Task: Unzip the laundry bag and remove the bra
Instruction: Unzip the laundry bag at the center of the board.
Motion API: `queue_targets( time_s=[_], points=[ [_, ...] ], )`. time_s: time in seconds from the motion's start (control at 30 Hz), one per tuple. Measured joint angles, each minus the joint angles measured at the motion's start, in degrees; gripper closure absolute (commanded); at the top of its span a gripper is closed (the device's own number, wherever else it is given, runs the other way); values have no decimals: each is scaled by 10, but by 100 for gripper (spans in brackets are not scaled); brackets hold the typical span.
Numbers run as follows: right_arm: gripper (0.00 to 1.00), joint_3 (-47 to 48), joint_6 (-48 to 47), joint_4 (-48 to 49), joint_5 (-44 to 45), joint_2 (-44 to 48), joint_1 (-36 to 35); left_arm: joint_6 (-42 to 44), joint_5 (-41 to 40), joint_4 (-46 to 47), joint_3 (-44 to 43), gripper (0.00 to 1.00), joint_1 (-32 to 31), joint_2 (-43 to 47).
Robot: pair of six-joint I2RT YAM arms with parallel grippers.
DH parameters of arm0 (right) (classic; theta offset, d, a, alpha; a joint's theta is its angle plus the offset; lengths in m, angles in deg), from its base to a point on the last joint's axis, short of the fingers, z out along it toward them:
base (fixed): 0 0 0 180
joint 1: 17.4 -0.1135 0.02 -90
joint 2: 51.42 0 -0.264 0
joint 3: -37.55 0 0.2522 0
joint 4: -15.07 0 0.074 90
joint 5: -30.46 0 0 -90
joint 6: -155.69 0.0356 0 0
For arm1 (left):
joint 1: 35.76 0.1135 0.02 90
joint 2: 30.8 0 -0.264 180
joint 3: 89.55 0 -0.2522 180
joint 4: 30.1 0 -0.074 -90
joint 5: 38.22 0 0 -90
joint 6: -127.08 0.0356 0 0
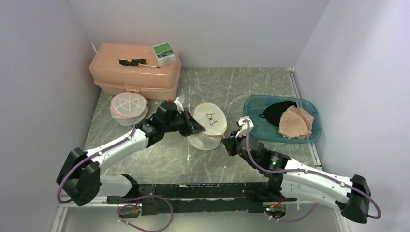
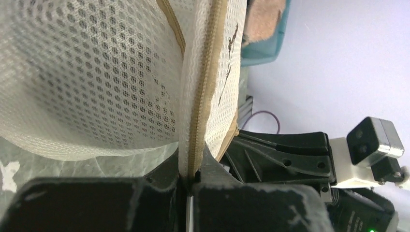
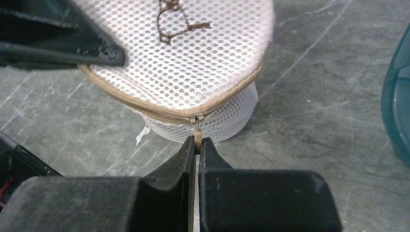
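A round white mesh laundry bag (image 1: 209, 126) with a tan zipper is held up above the table's middle. It fills the left wrist view (image 2: 96, 77) and shows in the right wrist view (image 3: 193, 63). My left gripper (image 1: 199, 128) is shut on the bag's zipper seam (image 2: 196, 121) at its left side. My right gripper (image 1: 228, 141) is shut on the tan zipper pull tab (image 3: 197, 136) at the bag's right edge. The zipper looks closed along the visible part. The bra inside is hidden by the mesh.
A teal tray (image 1: 309, 136) at the right holds a black and a beige garment (image 1: 296, 122). A peach toolbox (image 1: 135, 71) with a screwdriver and a green box stands at the back left. A second round mesh bag (image 1: 128, 107) lies in front of it.
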Motion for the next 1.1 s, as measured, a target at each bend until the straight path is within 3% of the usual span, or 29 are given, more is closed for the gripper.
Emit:
queue_targets(
  time_s=[0.07,0.1,0.3,0.57,0.7,0.97,1.1],
  points=[
    [100,17,-12,-22,-7,12,0,33,34,-2,-26,96,13,-14],
    [100,28,-17,-31,-9,18,-1,57,58,-4,-47,91,21,-23],
    [100,61,-20,-46,-23,32,-21,143,120,2,-106,45,44,-61],
    [100,6,5,-18,-49,-30,-28,146,148,59,-28,19,64,-142],
    [100,0,12,-14,-58,-58,-29,131,136,42,6,15,69,-123],
    [100,7,14,-7,-58,-62,-29,71,70,-16,9,12,71,60],
    [100,12,13,-5,-58,-66,-30,15,29,-37,16,12,49,100]
  ],
)
